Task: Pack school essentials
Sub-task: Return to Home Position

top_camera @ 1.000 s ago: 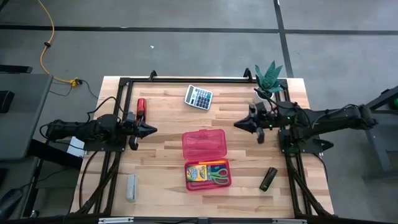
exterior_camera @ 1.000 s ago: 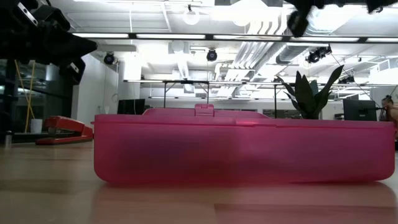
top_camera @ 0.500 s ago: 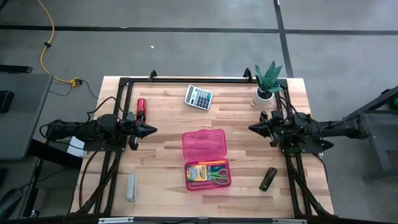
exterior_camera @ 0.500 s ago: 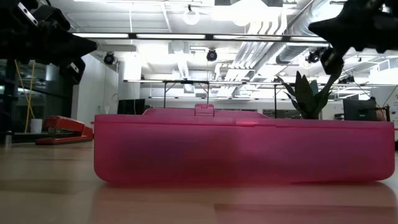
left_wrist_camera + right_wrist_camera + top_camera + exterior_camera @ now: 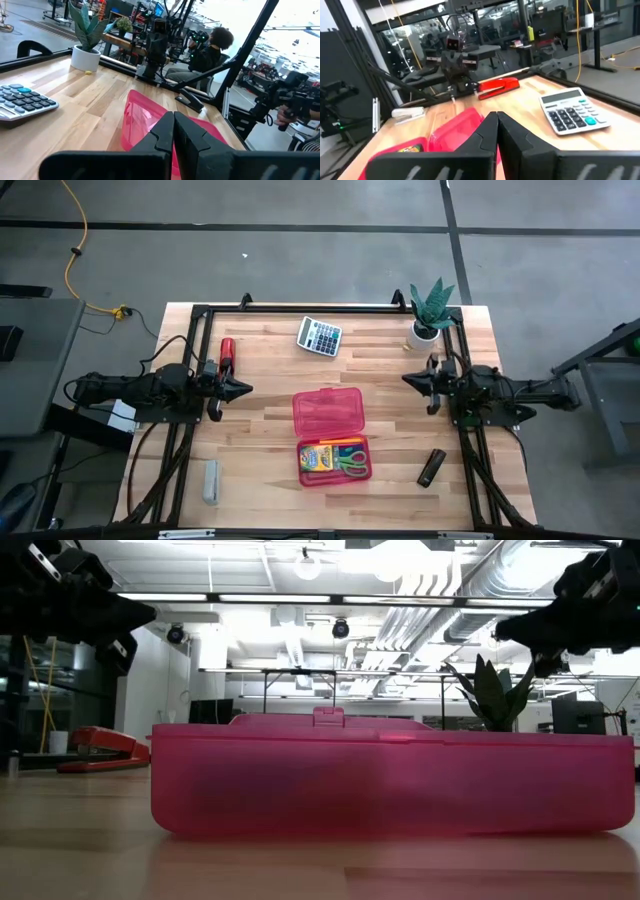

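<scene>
The pink hinged case lies open mid-table. Its near half holds the yellow-green crayon box, the green-handled scissors and thin pencils; its far half, the lid, lies flat. The low view shows the pink case wall side on. My left gripper hovers shut left of the case, its shut fingers pointing at it. My right gripper hovers shut right of the case, near the plant, and shows shut in its wrist view. No erasers can be made out.
A calculator lies at the far edge, a red stapler at far left and a potted plant in the far right corner. A grey stapler sits near left, a black object near right. Bare wood surrounds the case.
My right arm has drawn back toward the table's right edge, its gripper moving away from the case, and sits lower in the low view. It stayed shut. The left arm and the case have kept still.
</scene>
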Motion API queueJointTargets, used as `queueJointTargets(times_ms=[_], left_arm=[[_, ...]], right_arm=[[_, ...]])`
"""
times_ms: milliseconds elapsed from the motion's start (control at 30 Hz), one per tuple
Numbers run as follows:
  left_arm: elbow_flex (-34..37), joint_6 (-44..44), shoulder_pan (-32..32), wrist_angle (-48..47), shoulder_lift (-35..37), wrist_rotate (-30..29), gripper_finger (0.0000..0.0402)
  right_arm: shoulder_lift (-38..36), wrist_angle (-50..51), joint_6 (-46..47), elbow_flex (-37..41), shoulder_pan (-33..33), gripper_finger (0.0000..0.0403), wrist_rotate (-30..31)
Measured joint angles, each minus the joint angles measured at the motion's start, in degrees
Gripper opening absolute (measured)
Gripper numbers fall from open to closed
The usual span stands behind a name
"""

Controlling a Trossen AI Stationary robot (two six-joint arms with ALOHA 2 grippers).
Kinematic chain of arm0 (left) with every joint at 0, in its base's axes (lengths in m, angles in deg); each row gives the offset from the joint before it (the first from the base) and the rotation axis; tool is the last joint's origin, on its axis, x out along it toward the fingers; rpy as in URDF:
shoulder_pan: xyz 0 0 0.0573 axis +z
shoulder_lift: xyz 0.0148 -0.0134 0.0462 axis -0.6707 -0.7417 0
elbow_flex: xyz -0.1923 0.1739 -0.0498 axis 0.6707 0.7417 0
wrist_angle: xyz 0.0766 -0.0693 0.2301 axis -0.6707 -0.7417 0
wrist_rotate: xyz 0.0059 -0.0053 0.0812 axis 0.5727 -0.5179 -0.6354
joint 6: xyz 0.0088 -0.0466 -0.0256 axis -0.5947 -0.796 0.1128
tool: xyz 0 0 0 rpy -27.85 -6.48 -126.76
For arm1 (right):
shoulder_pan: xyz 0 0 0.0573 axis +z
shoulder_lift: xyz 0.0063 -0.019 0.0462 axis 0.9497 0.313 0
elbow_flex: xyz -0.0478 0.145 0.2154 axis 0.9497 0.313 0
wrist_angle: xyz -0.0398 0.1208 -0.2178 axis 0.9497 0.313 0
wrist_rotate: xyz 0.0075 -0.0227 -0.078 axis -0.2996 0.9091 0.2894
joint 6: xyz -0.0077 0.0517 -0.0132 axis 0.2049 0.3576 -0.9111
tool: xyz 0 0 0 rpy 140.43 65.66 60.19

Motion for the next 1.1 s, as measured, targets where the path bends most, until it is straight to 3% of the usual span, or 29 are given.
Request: queueJointTargets(times_ms=[333, 600, 1100], left_arm=[[0.0, 0.0, 0.0, 0.0, 0.0, 0.15, 0.0], [0.0, 0.01, 0.0, 0.0, -0.02, 0.15, 0.0], [0.0, 0.02, 0.0, -0.02, 0.0, 0.16, 0.0001]], right_arm=[[0.12, 0.24, -2.5, 0.0, -0.02, 0.0, -0.99], [0.12, 0.29, 2.08, -0.02, -0.02, 0.0, -0.99], [0.14, 0.33, 2.21, -0.02, -0.02, 0.0, -0.97]])
